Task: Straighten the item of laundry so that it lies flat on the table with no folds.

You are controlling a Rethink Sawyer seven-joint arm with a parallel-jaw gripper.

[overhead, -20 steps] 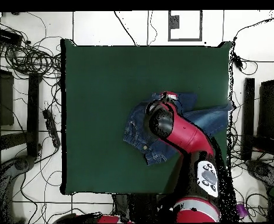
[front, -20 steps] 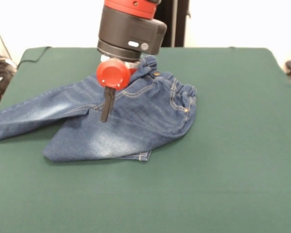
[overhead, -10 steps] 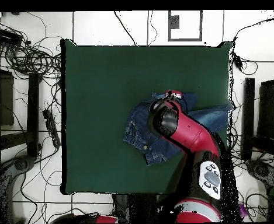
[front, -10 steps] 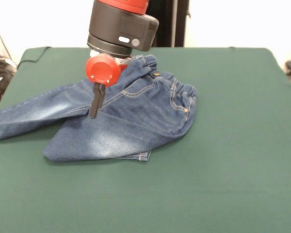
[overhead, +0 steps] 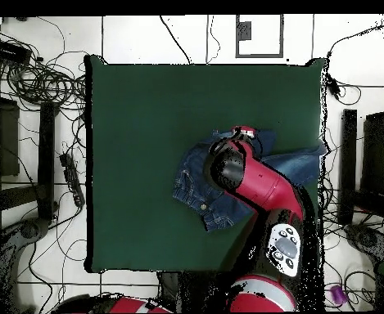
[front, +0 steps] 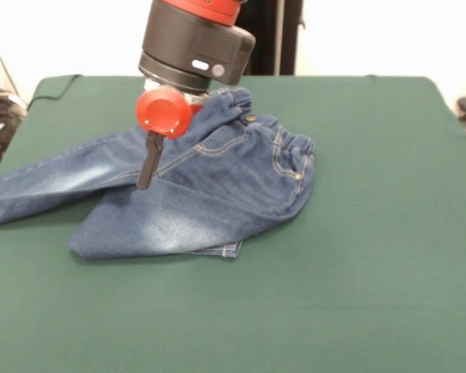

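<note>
Green table, folded rumpled jeans

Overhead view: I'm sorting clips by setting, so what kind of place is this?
Likely a robotics lab: a green-covered table on a tiled floor, loose cables around it, and a red arm over jeans.
</note>
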